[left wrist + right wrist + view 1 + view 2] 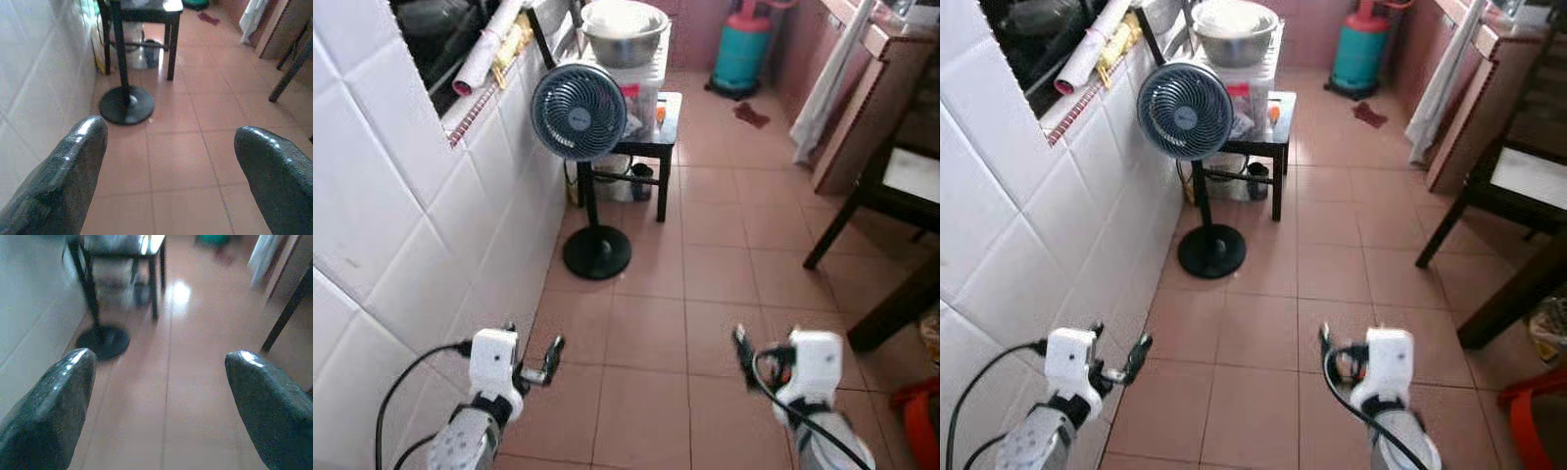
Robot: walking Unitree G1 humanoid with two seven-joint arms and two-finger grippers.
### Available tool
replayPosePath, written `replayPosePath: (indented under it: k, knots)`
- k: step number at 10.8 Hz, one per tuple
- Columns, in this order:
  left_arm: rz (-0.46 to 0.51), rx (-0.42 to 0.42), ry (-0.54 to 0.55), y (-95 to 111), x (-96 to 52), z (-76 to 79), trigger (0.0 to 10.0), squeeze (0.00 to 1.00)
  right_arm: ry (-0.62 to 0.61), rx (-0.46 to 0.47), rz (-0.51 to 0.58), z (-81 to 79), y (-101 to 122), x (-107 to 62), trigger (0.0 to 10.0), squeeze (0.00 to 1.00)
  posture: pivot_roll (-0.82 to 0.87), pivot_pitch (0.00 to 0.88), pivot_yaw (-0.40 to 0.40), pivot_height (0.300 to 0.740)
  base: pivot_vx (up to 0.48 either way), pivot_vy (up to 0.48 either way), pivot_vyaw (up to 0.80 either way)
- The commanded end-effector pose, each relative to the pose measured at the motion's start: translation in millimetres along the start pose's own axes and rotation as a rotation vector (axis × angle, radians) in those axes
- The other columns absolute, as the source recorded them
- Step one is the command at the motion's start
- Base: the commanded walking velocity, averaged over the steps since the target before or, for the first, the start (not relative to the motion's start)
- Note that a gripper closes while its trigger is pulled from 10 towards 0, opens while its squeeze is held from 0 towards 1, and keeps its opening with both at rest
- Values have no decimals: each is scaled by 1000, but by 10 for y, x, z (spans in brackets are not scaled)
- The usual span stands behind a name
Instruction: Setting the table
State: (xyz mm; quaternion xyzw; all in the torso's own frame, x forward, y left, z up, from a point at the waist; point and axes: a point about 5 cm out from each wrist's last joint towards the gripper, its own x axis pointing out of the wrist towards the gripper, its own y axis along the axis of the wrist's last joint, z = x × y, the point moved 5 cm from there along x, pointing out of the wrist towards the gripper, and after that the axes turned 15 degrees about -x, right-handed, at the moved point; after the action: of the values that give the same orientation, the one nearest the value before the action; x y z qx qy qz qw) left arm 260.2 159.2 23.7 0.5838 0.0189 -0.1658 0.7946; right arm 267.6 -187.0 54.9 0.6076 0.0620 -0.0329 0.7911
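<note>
left gripper (pixel 530 360): your left arm reaches forward low, jaws spread wide, holding nothing | right gripper (pixel 741 351): your right arm reaches forward low alongside, jaws spread wide, holding nothing | both wrists level, well apart

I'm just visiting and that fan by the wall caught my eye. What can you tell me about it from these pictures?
The pedestal fan has a round blue-grey grille, seemingly plastic, with a small hub at its middle. It faces the camera, upright on a thin black pole that runs down to a round black base flat on the reddish floor tiles. It stands close beside the white tiled wall, in front of a small black table. Whether it is spinning cannot be told.
</note>
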Motion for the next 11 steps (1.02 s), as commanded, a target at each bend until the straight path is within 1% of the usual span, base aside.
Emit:
replayPosePath:
  k: [1,2,3,4,5,6,7,8,9,10,11]
  knots:
    - [20,15,-28,89,-8,50,10000,0,10,-14,3,-8,59,38,10000,0,-50,75,13,740,0,0,0]
    - [55,2,-17,191,28,56,10000,0,113,35,31,-120,175,65,10000,0,-35,58,1,740,0,0,0]
    - [69,18,-25,236,59,53,10000,0,112,55,36,-139,210,101,10000,0,-7,48,-15,740,0,0,0]
    - [107,66,-32,338,87,67,10000,0,122,73,13,-167,214,175,10000,0,17,23,-19,740,0,0,0]
    - [145,59,-24,449,100,119,10000,0,134,73,19,-171,244,228,10000,0,26,44,-8,740,0,0,0]
    - [231,85,-31,584,81,181,10000,0,122,19,22,-136,216,274,10000,0,25,33,0,740,0,0,0]
    - [236,80,-2,604,97,126,10000,0,86,-8,-5,-72,191,334,10000,0,29,25,5,740,0,0,0]
    - [300,66,54,675,70,45,10000,0,29,-50,25,-18,255,324,10000,0,16,18,12,740,0,0,0]
    - [295,46,91,672,70,-26,10000,0,29,-35,35,-41,275,297,10000,0,7,16,21,740,0,0,0]
    - [270,24,130,649,77,-106,10000,0,38,-1,44,-73,294,260,10000,0,0,14,30,740,0,0,0]
    - [268,6,137,647,99,-132,10000,0,17,-78,71,-84,328,230,10000,0,-4,15,35,740,0,0,0]
